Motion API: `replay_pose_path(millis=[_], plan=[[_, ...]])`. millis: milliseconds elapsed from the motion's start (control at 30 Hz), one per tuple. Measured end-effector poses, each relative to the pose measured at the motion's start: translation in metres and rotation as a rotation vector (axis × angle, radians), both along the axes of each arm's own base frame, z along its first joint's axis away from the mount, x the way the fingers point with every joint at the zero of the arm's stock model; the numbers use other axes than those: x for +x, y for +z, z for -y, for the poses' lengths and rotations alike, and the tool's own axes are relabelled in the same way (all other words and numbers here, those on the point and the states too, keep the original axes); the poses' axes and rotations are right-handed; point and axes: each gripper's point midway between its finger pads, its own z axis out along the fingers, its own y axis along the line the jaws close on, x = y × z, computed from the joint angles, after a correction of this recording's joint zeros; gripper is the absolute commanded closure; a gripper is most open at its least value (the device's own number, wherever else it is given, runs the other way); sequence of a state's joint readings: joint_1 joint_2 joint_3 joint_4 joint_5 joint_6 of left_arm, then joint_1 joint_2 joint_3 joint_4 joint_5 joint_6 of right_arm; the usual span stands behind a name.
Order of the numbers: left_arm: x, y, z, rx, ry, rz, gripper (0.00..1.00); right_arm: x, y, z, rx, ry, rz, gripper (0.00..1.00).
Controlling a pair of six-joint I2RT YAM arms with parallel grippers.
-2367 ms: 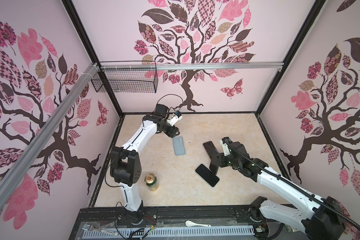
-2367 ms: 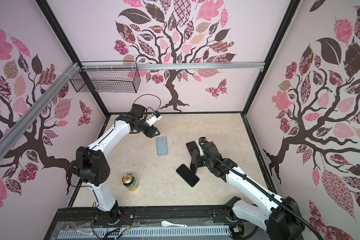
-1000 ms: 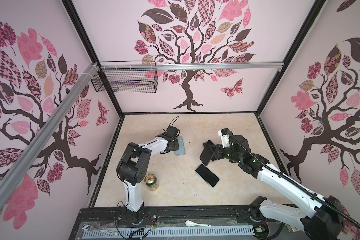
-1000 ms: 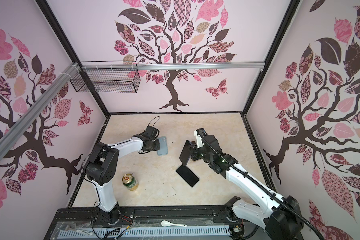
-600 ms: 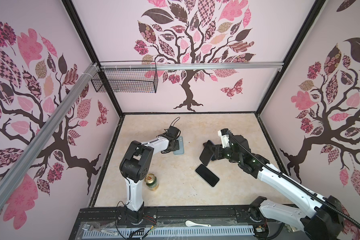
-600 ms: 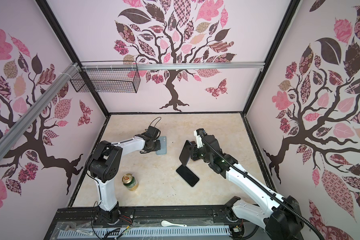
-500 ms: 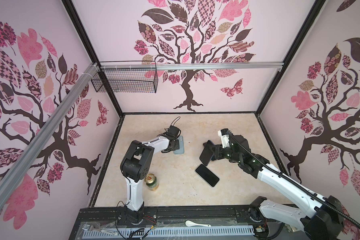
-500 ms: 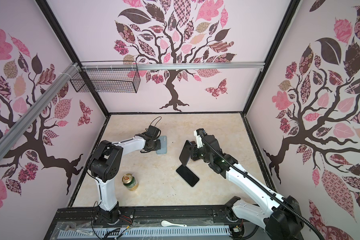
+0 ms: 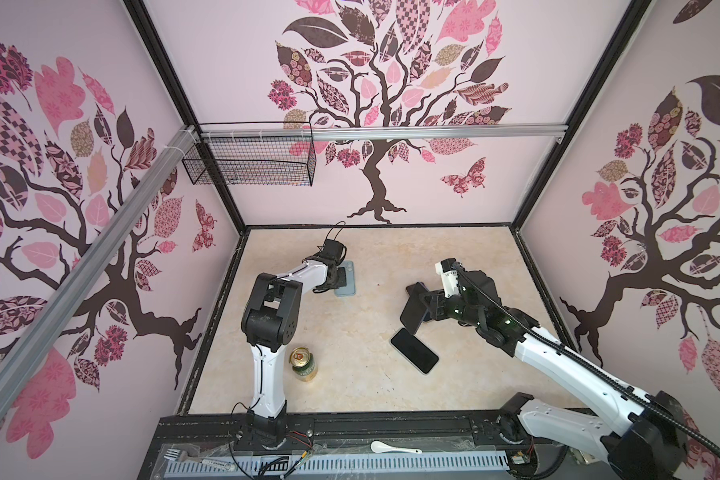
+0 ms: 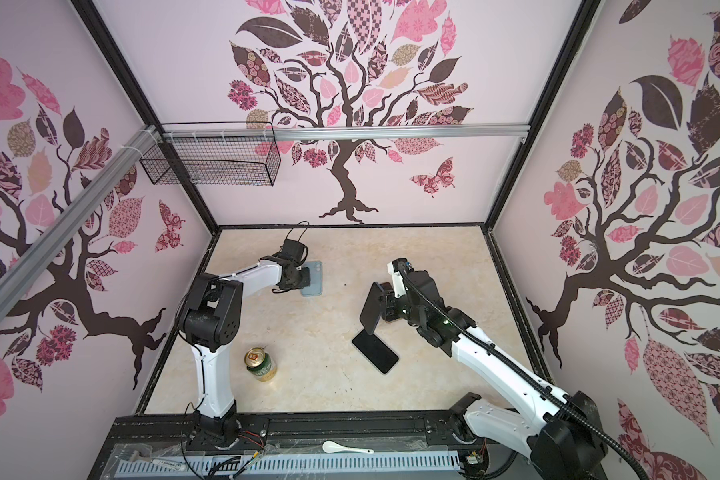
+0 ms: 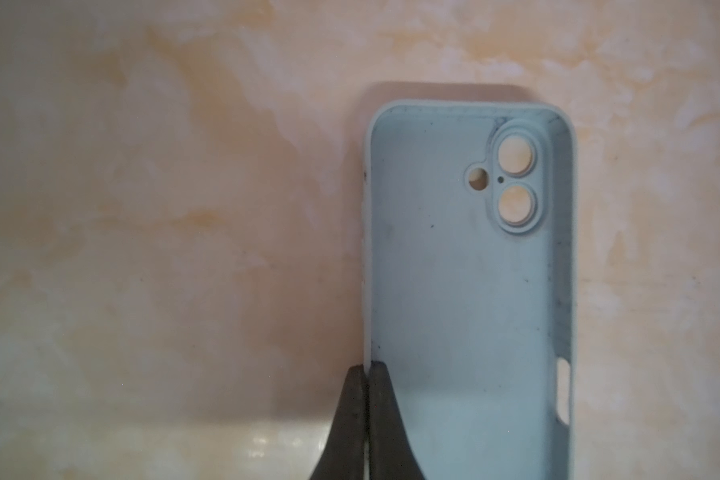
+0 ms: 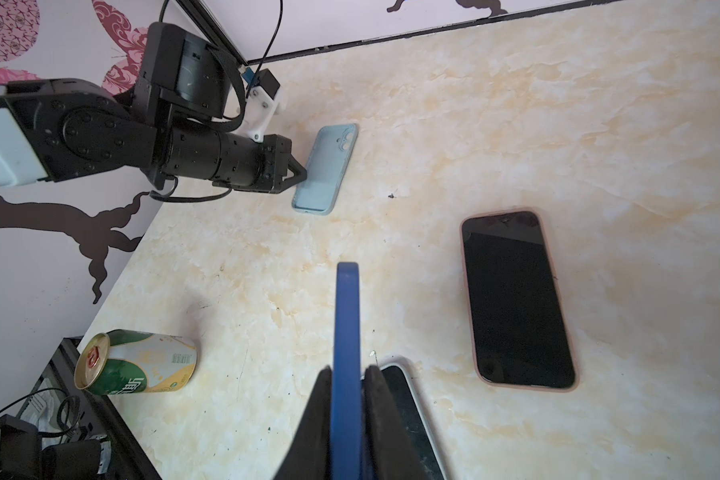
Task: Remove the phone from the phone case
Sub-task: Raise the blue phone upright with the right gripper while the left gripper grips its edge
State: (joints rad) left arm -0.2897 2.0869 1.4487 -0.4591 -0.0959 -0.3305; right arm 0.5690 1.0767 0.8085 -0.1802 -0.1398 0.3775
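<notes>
A light-blue phone case [image 9: 350, 291] [image 10: 314, 291] lies on the table, hollow side up and empty [image 11: 466, 291]. My left gripper [image 9: 341, 277] [image 11: 368, 365] is shut on its long side wall, low over the table [image 12: 296, 176]. A bare black phone [image 9: 414, 351] [image 10: 375, 353] with a pale rim lies flat toward the front. My right gripper [image 9: 424, 307] [image 12: 347, 370] is shut on a phone-sized slab with a blue edge [image 12: 347, 311], held on edge above the table [image 10: 371, 309]. I cannot tell whether it is a phone or a case.
A phone in a pink case [image 12: 516, 299] lies screen up behind the right gripper. A green drink can [image 9: 303, 365] [image 12: 138, 363] stands near the left arm's base. A wire basket [image 9: 250, 164] hangs on the back wall. A white spoon [image 9: 391, 448] lies on the front rail.
The left arm came down from the back to the light-blue case and its jaws closed on the side wall. The right arm raised the blue-edged slab, then held still.
</notes>
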Motion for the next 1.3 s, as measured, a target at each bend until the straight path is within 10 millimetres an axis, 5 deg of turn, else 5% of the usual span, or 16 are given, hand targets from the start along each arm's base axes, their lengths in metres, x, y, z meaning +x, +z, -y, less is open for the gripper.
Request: replay_pose_path(millis=[233, 567, 667, 767, 933, 1033, 1133, 1300], plan=[[0.02, 0.001, 0.002, 0.016, -0.078, 0.018, 0.96, -0.001, -0.003, -0.002, -0.002, 0.014, -0.012, 1.0], [0.017, 0.001, 0.002, 0.025, -0.105, 0.001, 0.63, -0.003, -0.006, -0.001, -0.015, 0.016, -0.022, 1.0], [0.015, 0.023, 0.0, 0.019, -0.101, 0.027, 0.6, -0.002, -0.002, -0.001, -0.016, 0.018, -0.014, 1.0], [0.011, 0.073, 0.004, -0.032, -0.112, 0.116, 0.59, -0.001, 0.005, -0.003, -0.014, 0.027, -0.002, 1.0], [-0.036, 0.187, 0.025, -0.266, -0.217, 0.363, 0.56, -0.009, 0.028, -0.023, 0.038, 0.158, 0.024, 1.0], [-0.077, 0.232, 0.037, -0.38, -0.317, 0.469, 0.47, -0.014, 0.042, -0.035, 0.077, 0.23, 0.028, 1.0], [-0.119, 0.255, 0.047, -0.474, -0.424, 0.508, 0.43, -0.018, 0.054, -0.045, 0.112, 0.29, 0.032, 1.0], [-0.179, 0.264, 0.063, -0.618, -0.579, 0.489, 0.45, -0.022, 0.074, -0.065, 0.182, 0.401, 0.046, 1.0]])
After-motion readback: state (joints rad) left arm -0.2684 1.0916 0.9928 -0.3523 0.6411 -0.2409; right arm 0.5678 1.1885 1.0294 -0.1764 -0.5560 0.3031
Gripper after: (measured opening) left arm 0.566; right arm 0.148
